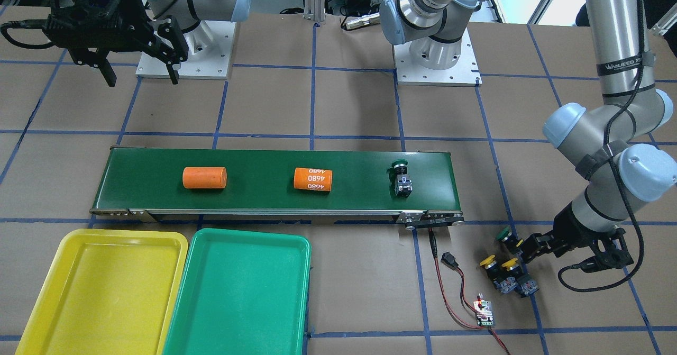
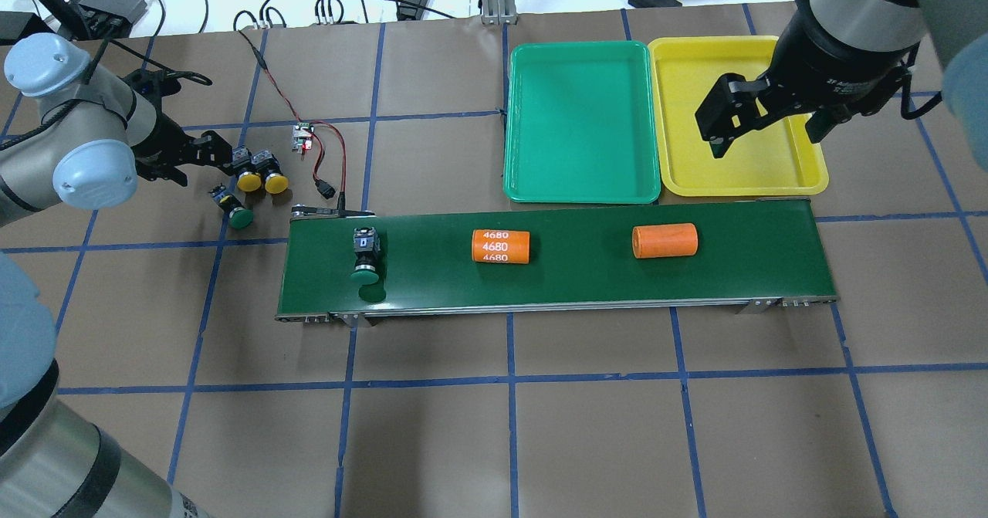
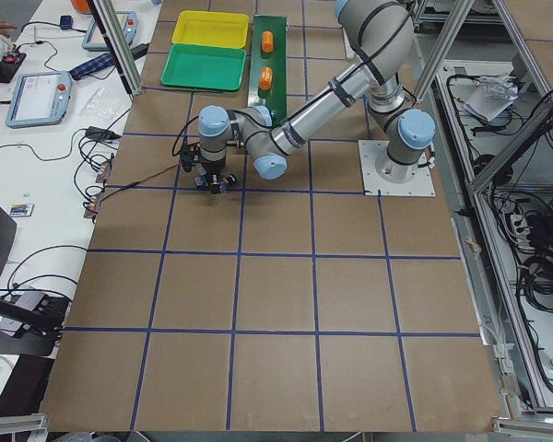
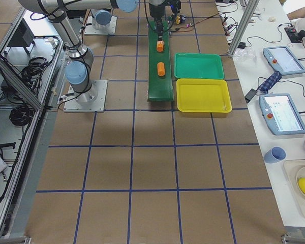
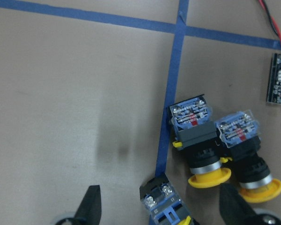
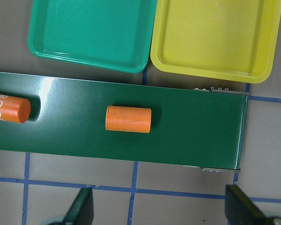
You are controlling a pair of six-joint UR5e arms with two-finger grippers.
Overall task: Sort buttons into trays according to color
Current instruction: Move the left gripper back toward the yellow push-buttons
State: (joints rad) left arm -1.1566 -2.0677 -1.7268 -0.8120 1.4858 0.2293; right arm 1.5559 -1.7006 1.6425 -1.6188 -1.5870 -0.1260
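My green tray and yellow tray are lying side by side just beyond the conveyor belt, and every button is sitting outside them. One green button is lying on its side at the belt's end on my left, in line with two orange cylinders. The other green button and the two yellow buttons are clustering on the counter off that end, the yellow pair touching each other, near a small circuit board.

My left end effector is reaching low at that cluster, fingers spread wide and pinching nothing. In the wrist view a button's blue-grey block is showing between the fingers, and I cannot tell whether either finger is touching it. My right end effector is hanging high near the trays, fingers spread wide too, gripping nothing.
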